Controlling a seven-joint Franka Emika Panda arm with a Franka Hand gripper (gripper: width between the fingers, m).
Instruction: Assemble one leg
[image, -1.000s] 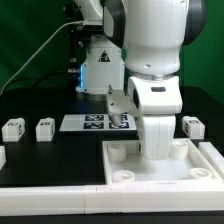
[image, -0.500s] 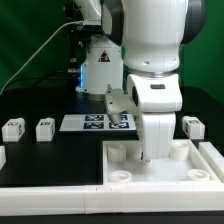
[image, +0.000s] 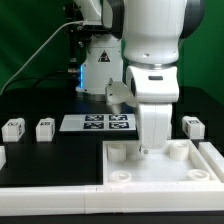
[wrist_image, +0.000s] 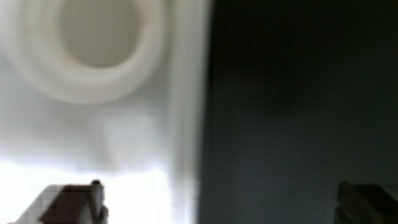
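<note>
three white legs stand untouched on the black table (image: 40, 145): a first leg (image: 12, 127) and a second leg (image: 44, 128) near each other at the exterior view's left, and a third leg (image: 193, 126) well apart at its right. one marker board (image: 95, 123) lies between. the gripper (wrist_image: 217, 205) hangs over the tray (image: 165, 178) with four sockets (image: 120, 152), its two fingers (wrist_image: 71, 203) spread wide, holding nothing.
</note>
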